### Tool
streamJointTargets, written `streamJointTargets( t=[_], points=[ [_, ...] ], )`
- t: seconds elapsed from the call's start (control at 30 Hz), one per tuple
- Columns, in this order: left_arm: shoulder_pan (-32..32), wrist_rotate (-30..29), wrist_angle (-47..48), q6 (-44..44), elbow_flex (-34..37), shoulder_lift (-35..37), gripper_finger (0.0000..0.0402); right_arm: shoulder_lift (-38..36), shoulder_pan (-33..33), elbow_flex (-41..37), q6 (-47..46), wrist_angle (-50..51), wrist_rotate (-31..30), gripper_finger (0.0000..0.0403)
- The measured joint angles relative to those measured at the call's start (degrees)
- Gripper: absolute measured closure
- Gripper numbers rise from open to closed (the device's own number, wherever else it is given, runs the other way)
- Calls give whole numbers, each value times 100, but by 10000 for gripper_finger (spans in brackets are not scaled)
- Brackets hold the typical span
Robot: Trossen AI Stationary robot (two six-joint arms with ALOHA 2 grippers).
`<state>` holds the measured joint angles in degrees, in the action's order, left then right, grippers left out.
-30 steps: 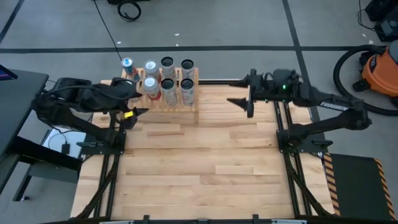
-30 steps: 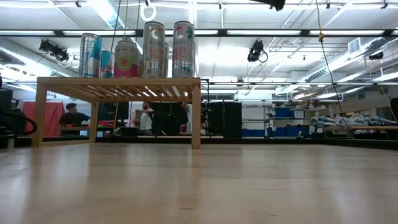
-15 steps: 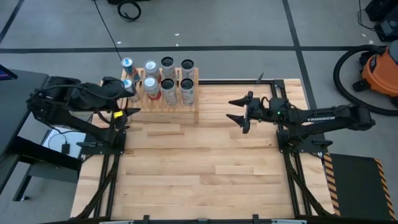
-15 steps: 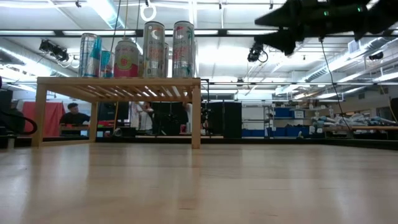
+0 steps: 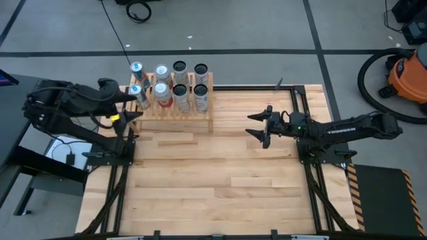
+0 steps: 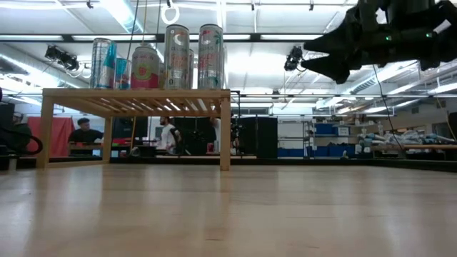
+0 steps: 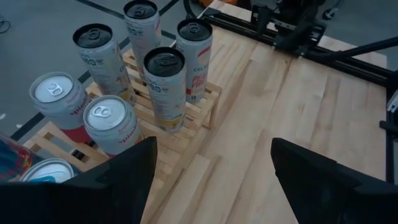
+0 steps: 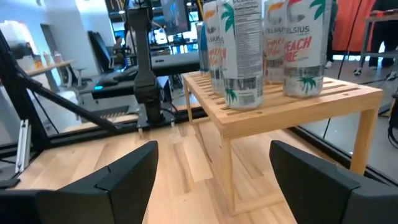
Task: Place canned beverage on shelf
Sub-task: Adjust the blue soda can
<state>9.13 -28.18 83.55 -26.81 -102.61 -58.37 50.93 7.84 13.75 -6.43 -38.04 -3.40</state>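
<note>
cans [image 5: 172, 88]: standing upright on shelf [image 5: 200, 117]
left gripper [image 5: 133, 113]: beside shelf's left end, fingers spread, empty
right gripper [image 5: 257, 127]: well right of shelf, fingers spread, empty

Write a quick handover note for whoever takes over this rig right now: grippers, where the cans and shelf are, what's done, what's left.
Left gripper: open, empty, held at the left end of the shelf.
Right gripper: open, empty, raised over the table, to the right of the shelf and facing it.
Shelf: on the far left part of the table.
Cans: standing upright on the slats, in two rows of four that reach the shelf's right end.
Done: neither gripper holds a can; every can in view stands on the shelf.
Left: no loose can shows on the table, so probably nothing more than parking the arms.
</note>
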Motion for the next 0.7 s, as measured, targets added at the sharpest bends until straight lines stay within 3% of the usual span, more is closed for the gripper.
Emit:
streamJointTargets(
  t=[0.33, 0.57, 0.7],
  points=[
    [0, 11, -761, -186, 0, -24, 86, 6, 0, -844, -155, -1303, 0, 85],
    [0, -26, -1627, 1204, 0, -42, 86, 6, 0, -1035, -110, -1510, 7, 85],
    [0, -26, -1709, 1439, 0, -50, 86, 6, 0, -1150, -91, -1504, 10, 85]
  ],
)
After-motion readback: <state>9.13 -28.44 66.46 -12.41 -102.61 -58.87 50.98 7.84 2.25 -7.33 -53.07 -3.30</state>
